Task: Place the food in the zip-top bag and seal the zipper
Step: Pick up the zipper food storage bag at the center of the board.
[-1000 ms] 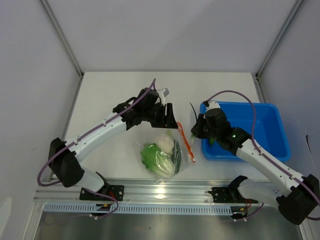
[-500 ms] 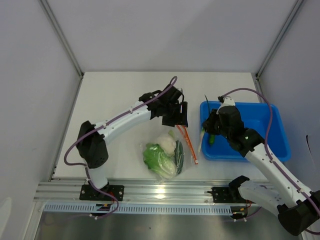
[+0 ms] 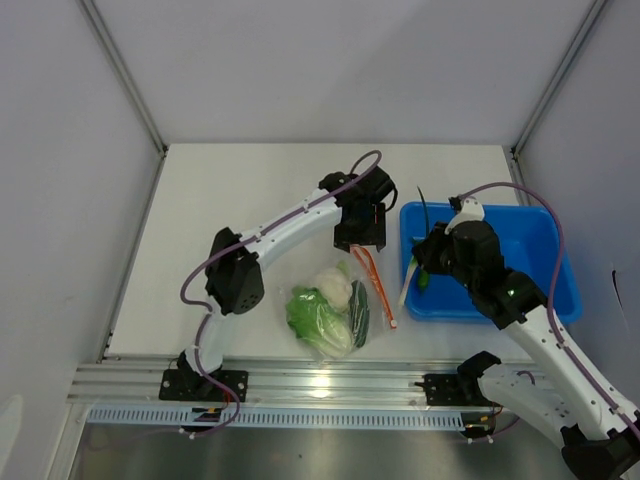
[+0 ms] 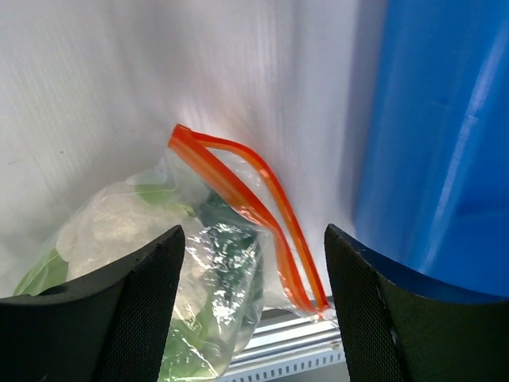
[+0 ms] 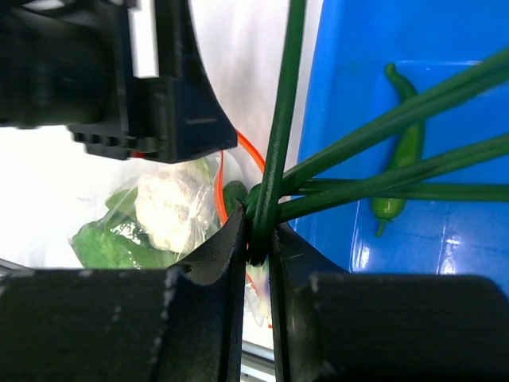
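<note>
The lower parts of both fingers of the left claw (image 4: 250, 239) are cut off by the picture edge in the wrist view. In the top view this claw is seen only as a dark block, so its tips cannot be made out there. The far ends of the long green stalks (image 5: 284, 103) are cut off in the right wrist view. The leafy vegetables (image 3: 312, 312) are seen only through the crinkly plastic of the zip-top bag (image 4: 215, 270), and the darker pieces among them are hard to tell apart.

The left claw is opened wide, and nothing is held or touched by it. The bag is laid on the table (image 3: 230, 190) beneath this claw. The orange-red zipper (image 4: 242, 191) is seen between the two fingers, and its two strips are parted along the middle. The blue bin (image 4: 429, 159) is found just to the right of the claw.

The right claw (image 5: 258, 239) is closed narrowly on the long green stalks. A green pepper (image 5: 402, 151) is seen in the bin to its right, and the bag is found to its left.

The left arm is stretched far forward over the table. The right arm is bent and is held above the bin's left edge.
</note>
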You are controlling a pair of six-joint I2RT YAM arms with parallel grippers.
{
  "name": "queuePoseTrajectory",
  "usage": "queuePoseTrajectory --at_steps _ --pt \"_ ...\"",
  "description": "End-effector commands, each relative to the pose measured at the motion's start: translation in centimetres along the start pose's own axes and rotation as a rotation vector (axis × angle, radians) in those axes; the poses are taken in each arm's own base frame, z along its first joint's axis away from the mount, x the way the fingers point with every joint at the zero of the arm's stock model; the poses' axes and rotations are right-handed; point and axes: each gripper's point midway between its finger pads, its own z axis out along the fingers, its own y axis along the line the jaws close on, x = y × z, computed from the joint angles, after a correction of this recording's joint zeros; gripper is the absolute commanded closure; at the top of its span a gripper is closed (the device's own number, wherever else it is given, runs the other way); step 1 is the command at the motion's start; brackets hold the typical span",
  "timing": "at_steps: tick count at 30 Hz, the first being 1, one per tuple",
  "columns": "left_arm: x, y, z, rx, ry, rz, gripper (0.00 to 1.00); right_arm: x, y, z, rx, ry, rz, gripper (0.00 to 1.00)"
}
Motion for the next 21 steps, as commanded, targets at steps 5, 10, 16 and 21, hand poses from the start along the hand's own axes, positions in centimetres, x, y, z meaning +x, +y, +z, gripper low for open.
queuePoseTrajectory --at_steps 5,10,16,21 --pt "1.3 2.1 1.7 -0.158 0.033 0.012 0.27 -1.5 -0.7 -1.7 0.017 -0.074 -0.012 1.00" --pt "1.6 2.3 2.7 -0.195 0.034 0.055 0.31 -1.2 -1.0 -1.7 0.017 -0.074 -0.004 1.00" --pt "1.7 1.9 2.5 -0.181 0.038 0.089 0.57 -1.0 -1.4 -2.0 0.025 -0.078 0.000 1.00" --pt "1.6 1.4 2.1 -0.144 0.024 0.104 0.99 -1.0 -1.4 -1.9 0.026 -0.079 -0.003 1.00"
